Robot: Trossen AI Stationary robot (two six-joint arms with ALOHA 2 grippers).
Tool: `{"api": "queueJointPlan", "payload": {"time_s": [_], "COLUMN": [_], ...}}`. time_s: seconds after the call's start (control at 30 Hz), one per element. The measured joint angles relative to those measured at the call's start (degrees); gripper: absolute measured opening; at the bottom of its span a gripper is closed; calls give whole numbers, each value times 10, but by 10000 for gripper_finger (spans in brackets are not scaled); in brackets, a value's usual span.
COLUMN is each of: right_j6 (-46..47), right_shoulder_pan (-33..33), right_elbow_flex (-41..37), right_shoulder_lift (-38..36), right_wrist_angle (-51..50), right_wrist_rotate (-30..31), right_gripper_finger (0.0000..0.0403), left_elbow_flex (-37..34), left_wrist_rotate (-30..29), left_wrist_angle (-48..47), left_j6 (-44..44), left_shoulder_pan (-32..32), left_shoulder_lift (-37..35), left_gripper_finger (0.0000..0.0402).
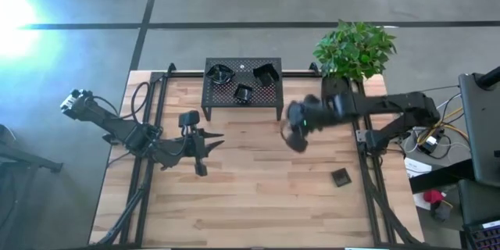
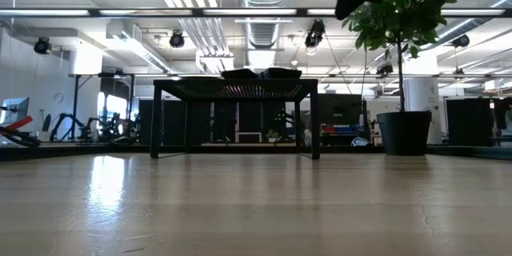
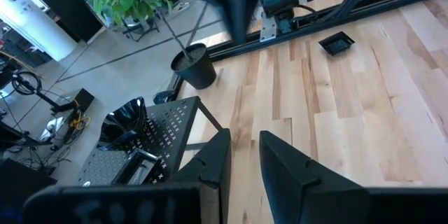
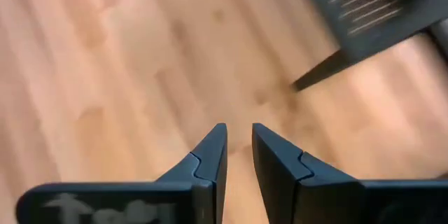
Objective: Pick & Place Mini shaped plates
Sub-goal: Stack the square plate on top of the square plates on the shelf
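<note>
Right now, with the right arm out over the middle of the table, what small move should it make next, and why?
Probably swing the right gripper toward the lone small plate lying on the table near the right edge. Three plates already sit on the black rack, and the gripper's fingers are open with nothing between them. The left gripper waits, open, over the table's left side.

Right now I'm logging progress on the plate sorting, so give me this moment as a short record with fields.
rack: black perforated, at the table's back edge
plates on rack: three dark mini plates
plate on table: one square mini plate, right side
left gripper: open, empty, over the table's left part
right gripper: empty, jaws slightly apart, right of the rack
plant: potted, back right corner
</note>
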Motion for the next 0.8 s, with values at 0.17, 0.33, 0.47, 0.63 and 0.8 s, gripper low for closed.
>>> {"api": "queueJointPlan", "payload": {"time_s": [0.17, 0.33, 0.47, 0.63, 0.8], "right_j6": [59, 123, 197, 285, 400], "right_shoulder_pan": [92, 168, 215, 264, 305], "right_elbow_flex": [-34, -68, -97, -126, -150], "right_shoulder_lift": [-3, 0, 1, 1, 2], "right_wrist_angle": [1, 0, 0, 1, 2], "right_wrist_rotate": [0, 0, 0, 0, 0], "right_gripper_finger": [62, 62, 63, 61, 63], "left_elbow_flex": [-2, -2, -2, -2, -2], "left_wrist_rotate": [0, 0, -2, -2, -2], "left_wrist_angle": [0, 0, 1, 1, 1], "left_j6": [0, 0, 0, 1, 1], "left_shoulder_pan": [0, 0, 0, 0, 0], "left_shoulder_lift": [0, 0, 0, 0, 0], "left_gripper_finger": [71, 71, 71, 71, 71]}}
